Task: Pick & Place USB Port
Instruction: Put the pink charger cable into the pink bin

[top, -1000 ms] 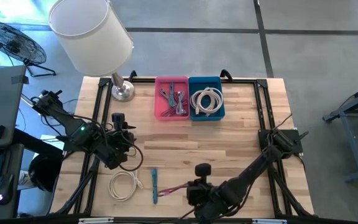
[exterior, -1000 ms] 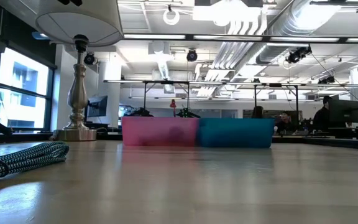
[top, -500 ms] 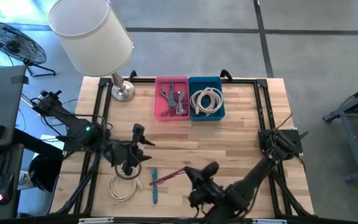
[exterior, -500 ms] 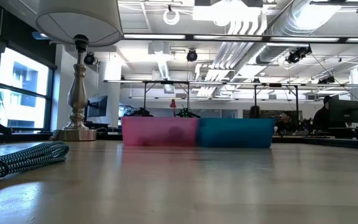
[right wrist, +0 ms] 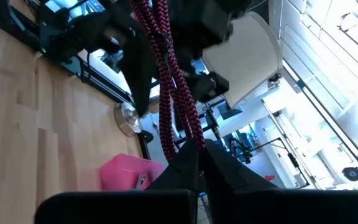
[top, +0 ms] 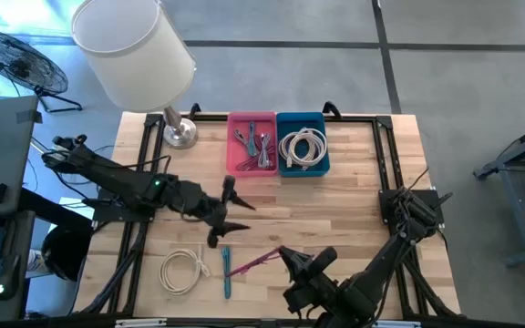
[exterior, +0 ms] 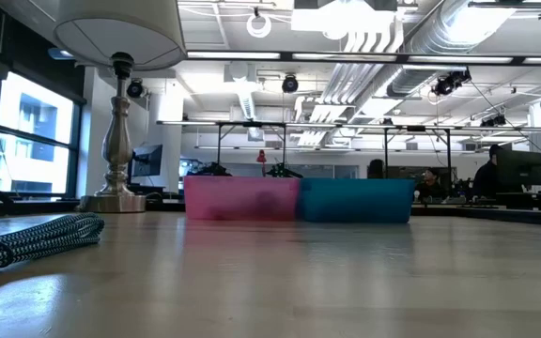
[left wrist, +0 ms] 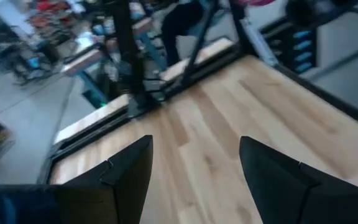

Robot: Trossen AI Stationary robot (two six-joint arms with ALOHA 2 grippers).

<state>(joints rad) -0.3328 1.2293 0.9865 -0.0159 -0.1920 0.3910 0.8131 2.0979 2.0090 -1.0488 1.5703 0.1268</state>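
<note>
Holding a red-and-black braided cable in its closed fingers, the right gripper hovers at about six o'clock, well above the surface, and the cable trails from it toward nine o'clock. The pink bin and the blue bin stand touching each other at twelve o'clock, the pink one already holding similar dark cables and the blue one a white coil.

To place this well, I judge the right arm should keep the loose end of the cable free of the wood, carry it toward twelve o'clock over the pink bin, and let go only once the whole length is inside the rim, so that no tail drapes over the wall.

The left gripper hovers near the centre, fingers partly open and empty, well above a blue cable; a white coiled cable lies at seven o'clock. It lies close to the right arm's path, so a collision is the risk to watch.
</note>
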